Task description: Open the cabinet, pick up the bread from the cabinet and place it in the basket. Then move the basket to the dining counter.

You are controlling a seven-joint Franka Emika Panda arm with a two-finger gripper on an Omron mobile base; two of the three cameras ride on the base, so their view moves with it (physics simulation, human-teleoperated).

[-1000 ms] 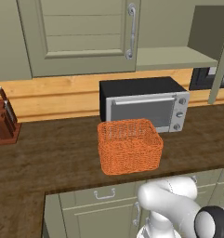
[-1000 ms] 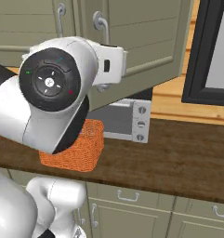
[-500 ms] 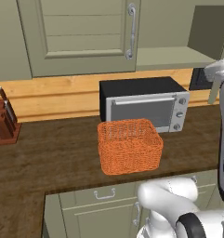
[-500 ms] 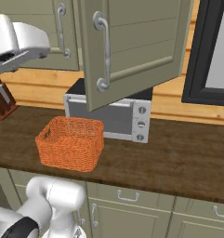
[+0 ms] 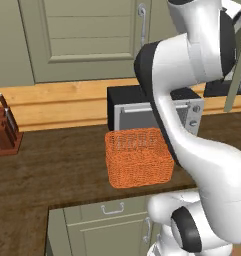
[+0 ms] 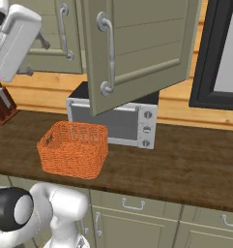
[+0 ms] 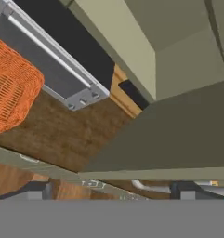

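The cabinet's right door (image 6: pixel 142 48) stands swung open over the microwave, while its left door (image 5: pixel 87 40) is shut. What lies inside the cabinet is hidden, and so is the bread. The orange wicker basket (image 5: pixel 138 157) (image 6: pixel 74 149) sits on the dark wood worktop in front of the microwave, with nothing showing in it. My arm rises high, and its white hand (image 6: pixel 14 41) hangs up in front of the cabinet's open side, well above the basket. My gripper (image 7: pixel 113 193) is open and holds nothing; the basket (image 7: pixel 11 88) shows at the left of the hand view.
A black-and-silver microwave (image 6: pixel 115 121) stands behind the basket under the open door. A knife block (image 5: pixel 4 130) stands at the worktop's left end. A dark-framed window (image 6: pixel 219 53) is at the right. Drawers with small handles (image 6: pixel 132 206) run below the worktop (image 6: pixel 185 164).
My arm has swung from in front of the right camera up and left to in front of the cabinet's open side. The right door stays open, the basket has not moved, and the gripper stays open.
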